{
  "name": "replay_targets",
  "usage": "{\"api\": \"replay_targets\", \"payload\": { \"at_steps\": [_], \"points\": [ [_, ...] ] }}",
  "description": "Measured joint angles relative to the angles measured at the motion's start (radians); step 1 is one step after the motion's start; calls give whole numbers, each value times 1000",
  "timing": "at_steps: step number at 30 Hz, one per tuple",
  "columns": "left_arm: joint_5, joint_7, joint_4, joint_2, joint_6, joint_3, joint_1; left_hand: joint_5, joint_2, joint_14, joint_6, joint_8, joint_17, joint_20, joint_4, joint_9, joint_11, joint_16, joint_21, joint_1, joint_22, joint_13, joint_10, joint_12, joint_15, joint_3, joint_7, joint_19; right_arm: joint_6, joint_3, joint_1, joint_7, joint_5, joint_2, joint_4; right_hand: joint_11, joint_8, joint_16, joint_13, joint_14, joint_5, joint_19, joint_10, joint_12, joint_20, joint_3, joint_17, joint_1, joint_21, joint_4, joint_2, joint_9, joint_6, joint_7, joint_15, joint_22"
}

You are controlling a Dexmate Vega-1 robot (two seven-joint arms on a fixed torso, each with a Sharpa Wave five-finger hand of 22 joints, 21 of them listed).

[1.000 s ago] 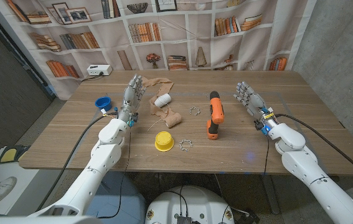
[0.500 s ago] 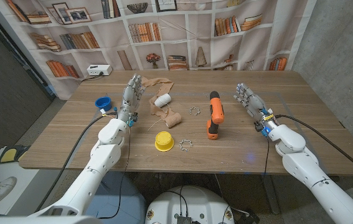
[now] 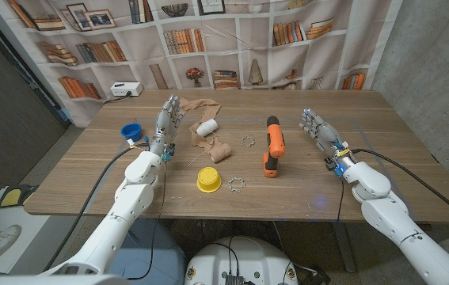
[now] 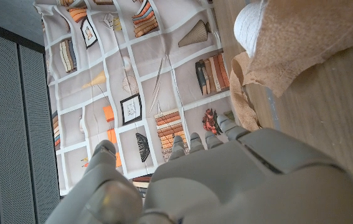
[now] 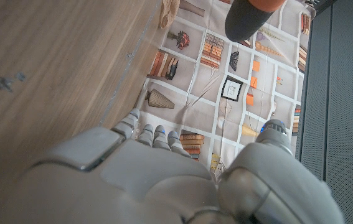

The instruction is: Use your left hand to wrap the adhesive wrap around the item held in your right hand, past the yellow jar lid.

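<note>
We see the tan adhesive wrap (image 3: pixel 208 134) lying mid-table w/ a white roll (image 3: pixel 205 127) on it, just beyond the yellow jar lid (image 3: pixel 208 180). Left hand (image 3: pixel 166 123) beside the wrap, fingers apart, holding nothing. Right hand (image 3: pixel 319 130) likewise spread & empty, right of the orange drill (image 3: pixel 272 146).

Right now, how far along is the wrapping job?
Nothing looks done yet. The right hand holds nothing beside the orange screwdriver. The left hand is empty next to the tan adhesive wrap, behind the yellow jar lid. Grasping the item and wrapping both remain.
</note>
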Motion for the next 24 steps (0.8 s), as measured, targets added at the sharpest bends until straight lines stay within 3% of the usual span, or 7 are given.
{"api": "replay_targets", "payload": {
  "at_steps": [24],
  "points": [
    [16, 31, -4, -13, 2, 11, -1, 0, 0, 0, 0, 0, 0, 0, 0, 0, -6, 0, -2, 0, 0, 0, 5, 0, 0, 0, 0, 0, 19, 15, -64, -53, -20, -40, -45, -5, 0, 0, 0, 0, 0, -4, -5, 0, -4, 0, 0, 8, 0, 0, 0, 0, -6, -6, 0, 0]
  ]
}}
